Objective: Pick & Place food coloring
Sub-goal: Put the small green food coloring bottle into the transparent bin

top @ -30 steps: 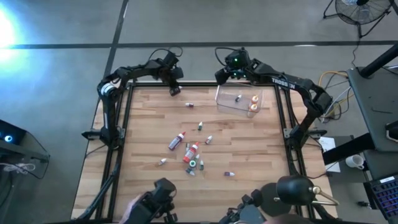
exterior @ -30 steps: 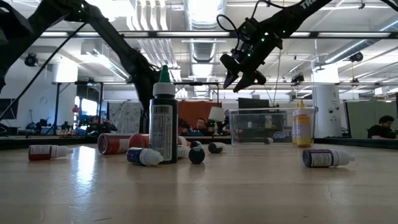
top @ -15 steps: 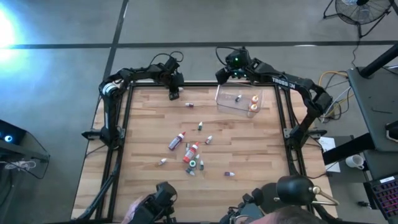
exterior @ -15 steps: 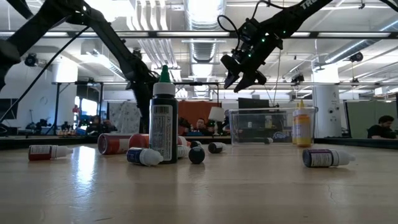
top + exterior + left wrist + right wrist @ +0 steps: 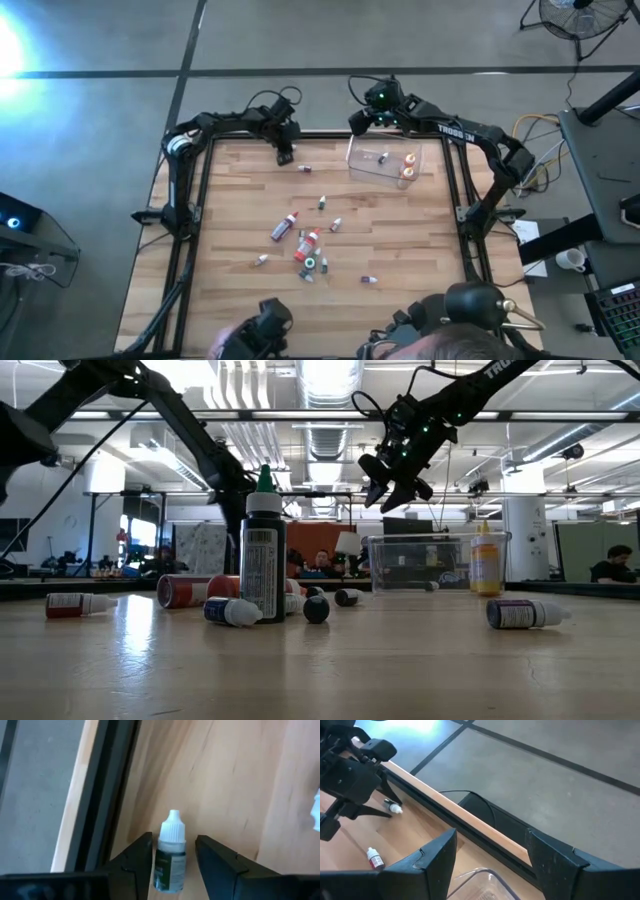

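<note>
Lying flat near the table's (image 5: 230, 200) far edge, a small white-capped bottle (image 5: 170, 851) sits between the spread fingers of the left gripper (image 5: 172, 857), which straddles it without visibly pressing on it. Most other food coloring bottles (image 5: 305, 245) are scattered mid-table, one stray bottle (image 5: 304, 168) lies close to the left gripper, and an upright green-capped bottle (image 5: 262, 546) stands mid-table too. Right gripper (image 5: 490, 857), fingers apart and empty, hovers above the far edge of the clear box (image 5: 384, 163), which holds a few bottles, including two orange-capped bottles (image 5: 407, 166).
</note>
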`<move>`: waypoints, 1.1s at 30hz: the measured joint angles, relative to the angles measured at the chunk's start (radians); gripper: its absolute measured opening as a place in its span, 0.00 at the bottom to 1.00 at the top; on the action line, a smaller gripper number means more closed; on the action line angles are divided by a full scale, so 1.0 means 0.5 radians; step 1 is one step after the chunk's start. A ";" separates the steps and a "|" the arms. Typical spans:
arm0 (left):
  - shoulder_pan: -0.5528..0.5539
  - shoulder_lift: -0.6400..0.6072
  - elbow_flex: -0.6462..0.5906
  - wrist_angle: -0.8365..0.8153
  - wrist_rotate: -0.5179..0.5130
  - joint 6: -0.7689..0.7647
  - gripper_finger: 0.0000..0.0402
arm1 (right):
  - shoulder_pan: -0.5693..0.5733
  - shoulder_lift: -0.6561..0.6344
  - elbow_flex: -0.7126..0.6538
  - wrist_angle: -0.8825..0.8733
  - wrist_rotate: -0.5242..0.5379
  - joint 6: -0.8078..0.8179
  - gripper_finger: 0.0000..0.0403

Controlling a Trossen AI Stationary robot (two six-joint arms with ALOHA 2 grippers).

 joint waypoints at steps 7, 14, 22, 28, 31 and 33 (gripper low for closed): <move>-0.033 0.012 0.001 0.006 -0.003 -0.001 0.25 | 0.000 0.000 -0.003 0.001 0.000 0.005 0.57; -0.034 0.014 0.002 0.007 -0.003 -0.007 0.11 | 0.000 0.000 -0.003 0.003 0.000 0.005 0.57; -0.042 -0.103 0.171 -0.039 0.106 -0.228 0.11 | 0.000 -0.004 0.019 0.012 0.000 0.005 0.56; -0.040 -0.241 0.531 0.141 0.688 -0.502 0.11 | -0.015 -0.014 0.048 0.035 0.003 -0.001 0.56; -0.050 -0.192 0.664 0.424 0.952 -0.803 0.11 | -0.029 -0.033 0.048 0.067 0.004 0.003 0.55; -0.062 -0.117 0.726 0.631 1.138 -1.021 0.11 | -0.045 -0.063 0.048 0.080 0.010 0.006 0.55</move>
